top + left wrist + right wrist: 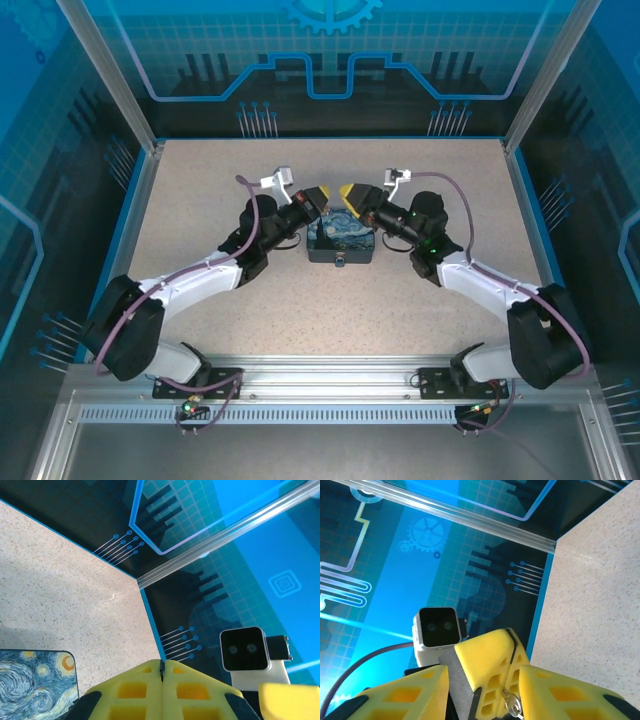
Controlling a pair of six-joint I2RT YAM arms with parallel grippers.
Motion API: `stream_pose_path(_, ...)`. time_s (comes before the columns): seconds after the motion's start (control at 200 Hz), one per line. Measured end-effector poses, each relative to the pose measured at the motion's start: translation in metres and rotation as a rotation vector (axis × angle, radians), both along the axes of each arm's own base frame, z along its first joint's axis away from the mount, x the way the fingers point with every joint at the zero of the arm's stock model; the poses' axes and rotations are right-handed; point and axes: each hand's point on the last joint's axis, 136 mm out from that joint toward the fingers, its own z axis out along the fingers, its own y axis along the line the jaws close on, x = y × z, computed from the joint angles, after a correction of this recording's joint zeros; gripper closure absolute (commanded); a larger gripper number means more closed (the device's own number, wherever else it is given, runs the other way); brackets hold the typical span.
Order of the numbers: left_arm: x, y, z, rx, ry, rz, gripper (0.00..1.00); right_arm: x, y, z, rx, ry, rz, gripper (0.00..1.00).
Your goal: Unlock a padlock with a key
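The key (161,669) is mostly hidden between the left fingers (135,685); only a dark sliver shows. The key's ring (510,706) is cut by the lower edge, its shape too small to tell.

Top view looks down from behind; close wrist cameras (243,649) face each other.

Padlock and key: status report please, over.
Left gripper shut on key. Right gripper open, straddling it; metal glint between, the key's ring. Box beneath, not in the way.
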Motion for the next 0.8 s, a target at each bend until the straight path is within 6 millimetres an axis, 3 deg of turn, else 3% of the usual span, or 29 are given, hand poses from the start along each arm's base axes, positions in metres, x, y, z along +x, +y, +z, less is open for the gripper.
stream_pose_path(0.495,0.008,0.017,0.015,-0.173,-0.030,0.108,1.00,-0.001,0.032,-0.013,0.037,0.033,0.056,0.64)
stream_pose_path(0.8,0.008,0.019,0.020,-0.210,-0.040,0.121,1.00,0.002,0.045,-0.007,0.056,0.023,0.068,0.74)
